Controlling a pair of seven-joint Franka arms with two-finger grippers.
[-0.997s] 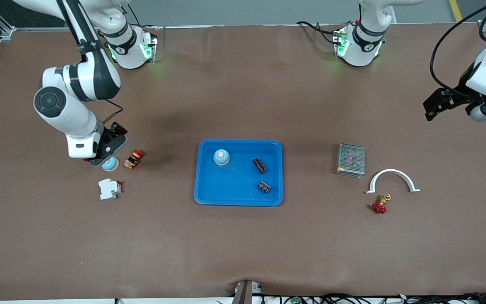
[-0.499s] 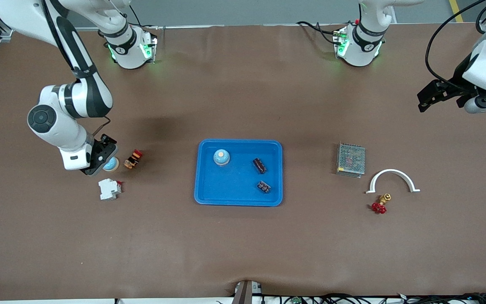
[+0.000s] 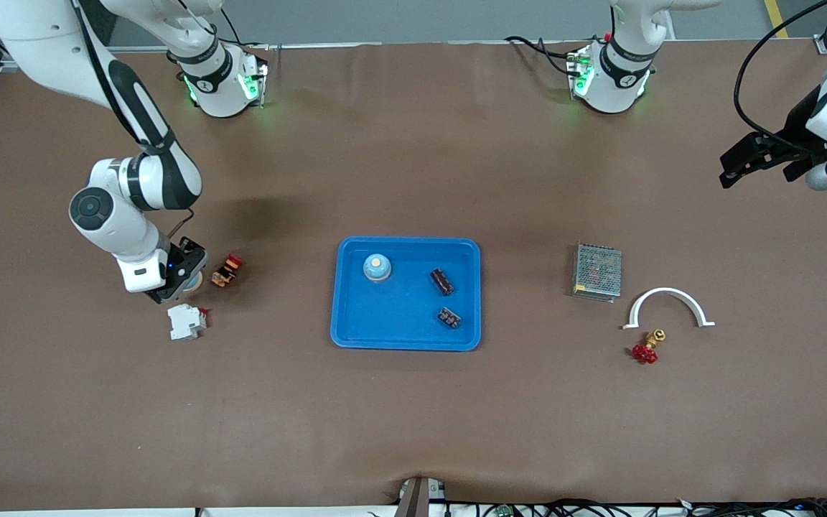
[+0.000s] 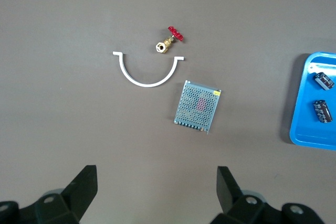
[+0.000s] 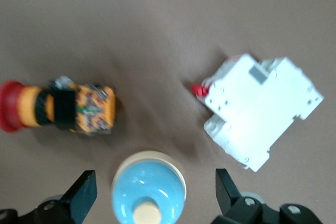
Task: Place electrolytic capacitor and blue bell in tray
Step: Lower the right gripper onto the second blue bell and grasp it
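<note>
Right gripper (image 3: pixel 178 282) hangs over the light-blue domed bell with cream base (image 5: pixel 149 191), fingers apart, bell between them on the table beside the orange-and-red push button (image 5: pixel 58 107). Lower straight, centre, then close. Shallow bright-blue plastic tray (image 3: pixel 353 327) already holds another bell (image 3: pixel 377 267) and two black capacitors (image 3: pixel 442 281). Left gripper (image 3: pixel 752 159) waits open.

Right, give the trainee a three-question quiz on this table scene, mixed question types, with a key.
1. True or false: the shallow bright-blue plastic tray already holds one blue bell and two dark cylindrical capacitors.
2. Which arm's end effector is around the second blue bell on the table? A) left B) right
3. Fill in: the open left end effector waits high over the table near the grey metal mesh box and white plastic ____.

Key: 1 true; 2 B, the right end effector, open; 3 arch.
</note>
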